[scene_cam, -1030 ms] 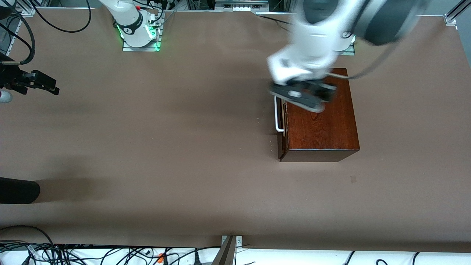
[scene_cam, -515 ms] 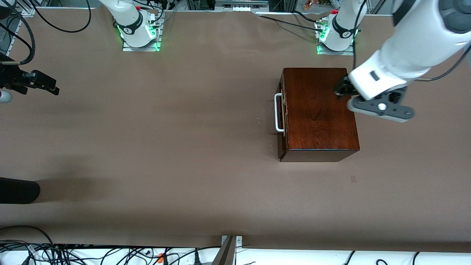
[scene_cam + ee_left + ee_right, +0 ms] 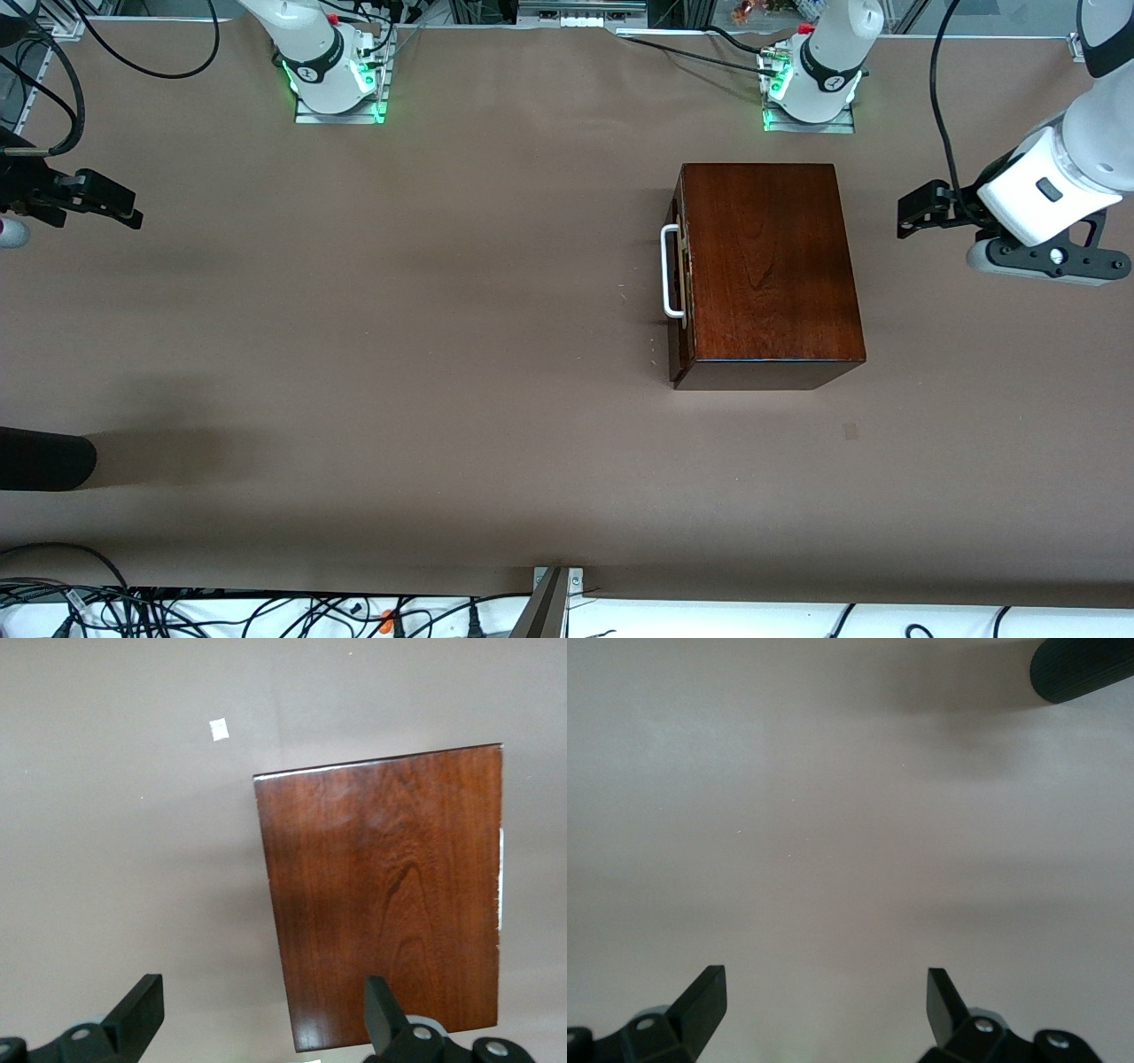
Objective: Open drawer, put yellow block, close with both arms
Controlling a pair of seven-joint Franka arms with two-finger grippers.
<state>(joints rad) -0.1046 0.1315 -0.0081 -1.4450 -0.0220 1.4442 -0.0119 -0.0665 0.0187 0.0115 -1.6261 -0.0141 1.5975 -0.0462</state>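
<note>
Drawer (image 3: 680, 275) handle toward right arm's end

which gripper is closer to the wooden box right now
The left. The left gripper hangs open over bare table beside the wooden box, toward the left arm's end. The right gripper waits, open, at the right arm's end of the table.

You've got a flat brown bench (image 3: 443, 354), plain with no pattern, one small pale patch (image 3: 217, 728) on it. The box (image 3: 766, 261) is glossy reddish-brown with dark swirling wood grain. Its drawer (image 3: 678, 292) front is darker brown, the handle (image 3: 669, 270) white. Both arms are white with grey-black joints, bases glowing green. Left end effector (image 3: 264, 1014) and right end effector (image 3: 824, 1005): black fingers.
</note>
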